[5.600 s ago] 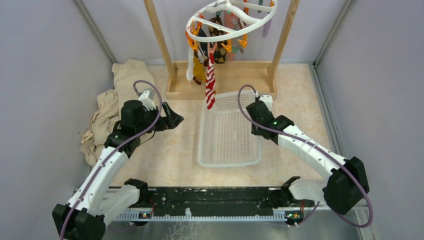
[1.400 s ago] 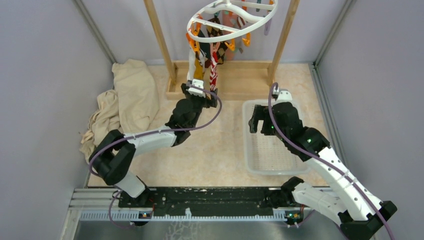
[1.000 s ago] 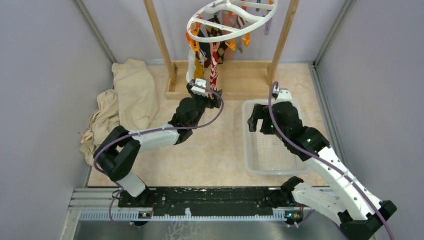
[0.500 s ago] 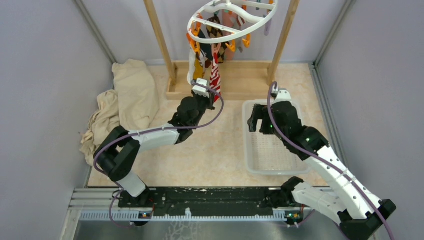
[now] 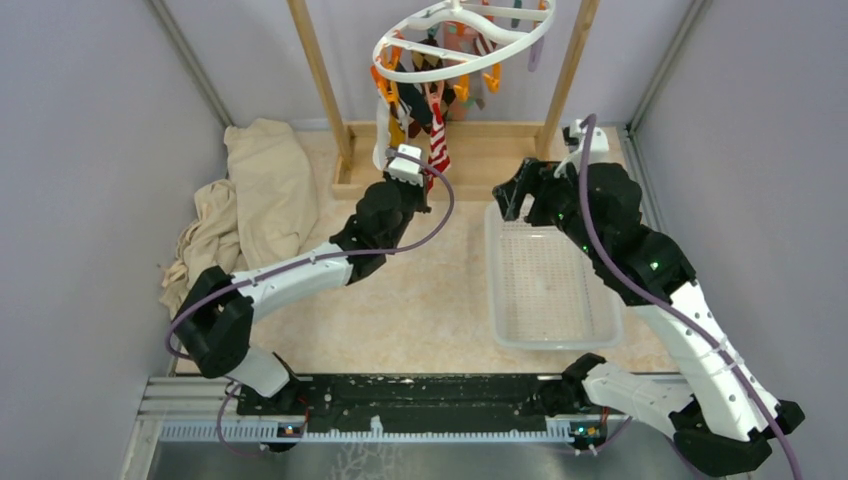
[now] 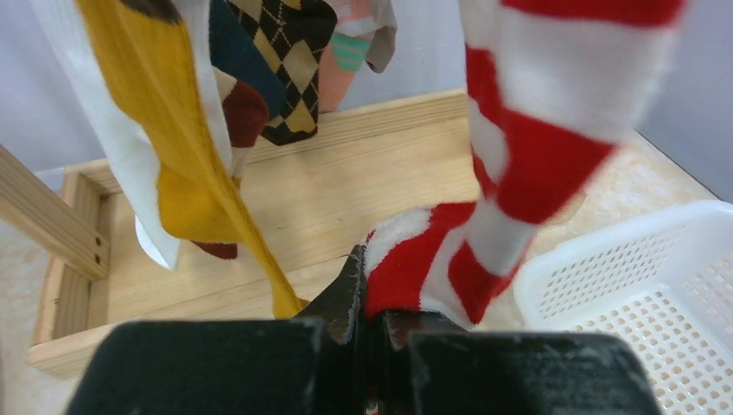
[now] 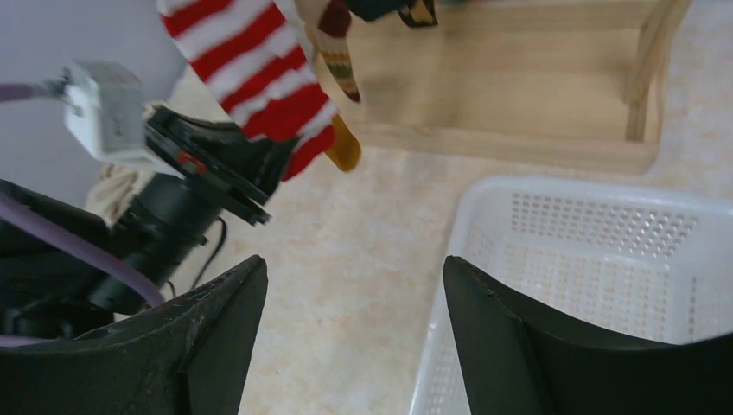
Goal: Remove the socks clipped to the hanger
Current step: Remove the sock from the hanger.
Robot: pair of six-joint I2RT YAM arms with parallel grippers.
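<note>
Moved since earlier: left gripper (image 5: 428, 168) has closed on the red-white striped sock (image 5: 437, 140); right gripper (image 5: 522, 200) rose from the white basket (image 5: 497, 290) toward the hanger (image 5: 510, 55).
Top view: striped sock still clipped, hanging under the ring's near-left side.
Left wrist: left gripper (image 6: 372, 303) clamped on the sock toe (image 6: 406, 259); mustard sock (image 6: 186, 173) just beside.
Right wrist: right gripper (image 7: 354, 328) jaws apart, nothing between them; basket (image 7: 519, 194) below.
Meaning: grasp looks made, pull-off likely next, no sock freed yet.
</note>
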